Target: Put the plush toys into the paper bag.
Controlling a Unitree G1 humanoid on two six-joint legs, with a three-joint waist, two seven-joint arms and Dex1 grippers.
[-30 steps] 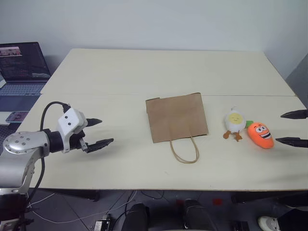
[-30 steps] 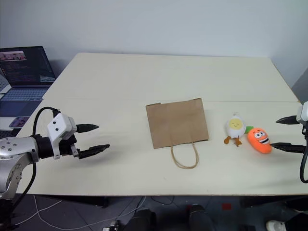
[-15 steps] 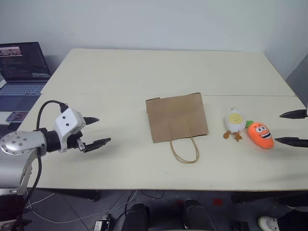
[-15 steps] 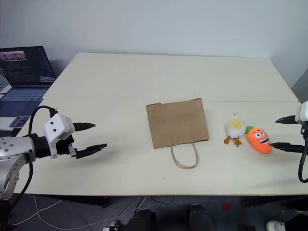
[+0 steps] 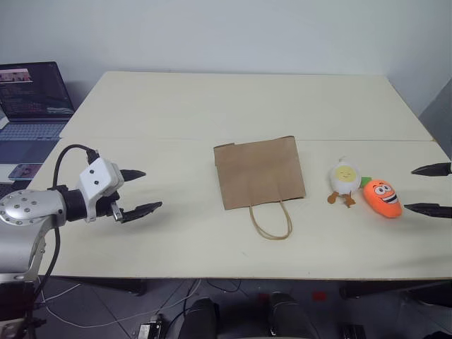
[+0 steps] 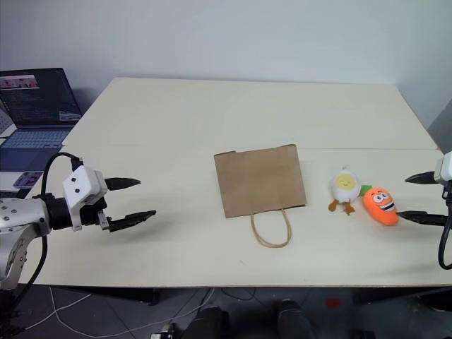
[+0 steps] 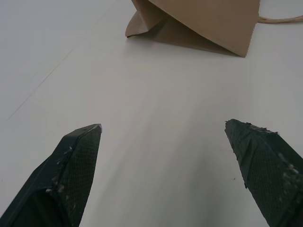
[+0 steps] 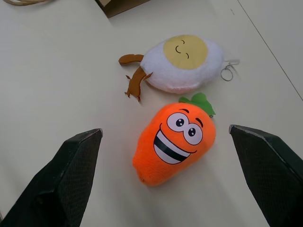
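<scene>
- Since both toys lie on the bare table (image 5: 176, 106) and the bag is flat, I judge the task not yet begun: nothing is gripped and nothing is bagged.
- By the table's left edge, the left gripper (image 5: 138, 191) hangs over bare surface with its fingers spread, holding nothing, well apart from the bag.
- At the middle of the table, nearer the front edge, the paper bag (image 5: 258, 172) lies on its side, its cord handles (image 5: 270, 220) trailing toward the front edge; its mouth would probably need opening first.
- Just right of the bag lies the egg toy (image 5: 344, 179), and the carrot toy (image 5: 382, 198) sits just beside it, close to the right edge.
- At the right edge, the right gripper (image 6: 423, 198) has its fingers wide apart and empty, pointing at the carrot toy.
- The left wrist view shows the bag's folded bottom corner lifting slightly off the table, which the head views flatten.
- The right wrist view shows a small metal ring (image 8: 227, 73) on the egg toy, and the carrot toy's green top seemingly touching the egg toy; the head views are too coarse for either.
</scene>
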